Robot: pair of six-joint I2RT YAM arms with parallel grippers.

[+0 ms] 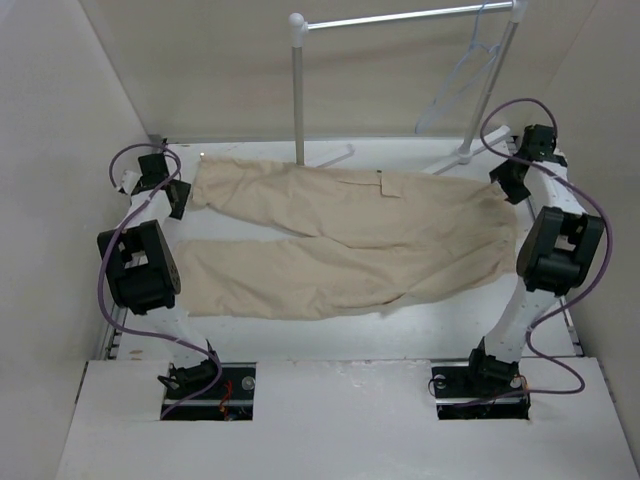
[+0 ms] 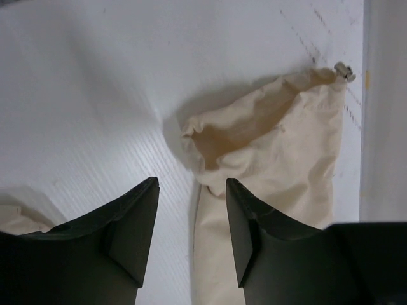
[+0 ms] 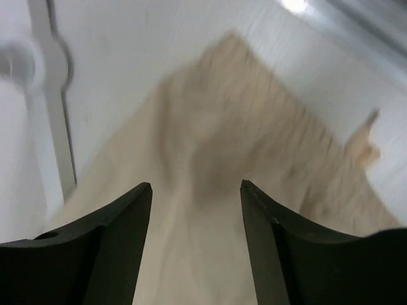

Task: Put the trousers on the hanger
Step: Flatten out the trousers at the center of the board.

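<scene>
The beige trousers (image 1: 350, 235) lie flat across the table, legs pointing left, waist at the right. The pale hanger (image 1: 462, 78) hangs on the rack rail at the back right. My left gripper (image 1: 178, 198) is open over the cuff of the far leg; in the left wrist view the open cuff (image 2: 254, 136) lies just ahead of the gripper (image 2: 193, 184), and the cloth runs under the right finger (image 2: 248, 216). My right gripper (image 1: 510, 185) is open above the waist end; the right wrist view shows blurred trouser cloth (image 3: 210, 152) beneath and ahead of the gripper (image 3: 196, 187).
A white garment rack stands at the back, with its metal rail (image 1: 400, 17), upright post (image 1: 298, 95) and feet (image 1: 330, 157) just behind the trousers. White walls close in on the left, right and back. A rack foot shows in the right wrist view (image 3: 54, 108).
</scene>
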